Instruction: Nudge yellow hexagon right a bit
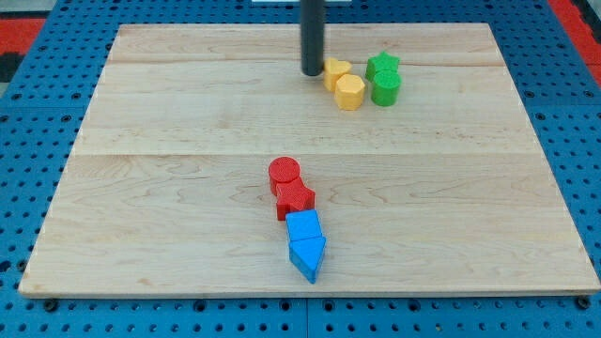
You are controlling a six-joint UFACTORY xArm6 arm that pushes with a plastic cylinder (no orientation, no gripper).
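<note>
just now my tip (312, 71) touches the other yellow block (336, 71) beside the yellow hexagon (350, 92); no fingers show.

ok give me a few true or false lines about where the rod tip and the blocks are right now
1. My tip is just to the view's left of the yellow blocks. True.
2. The yellow hexagon lies at the view's bottom edge of the board. False: it is near the view's top, beside the other yellow block.
3. The green star and green cylinder are to the view's right of the yellow pair. True.
4. The red cylinder is next to the green blocks. False: it is mid-board, by the red star.
5. The blue blocks are below the red ones in the view. True.
</note>
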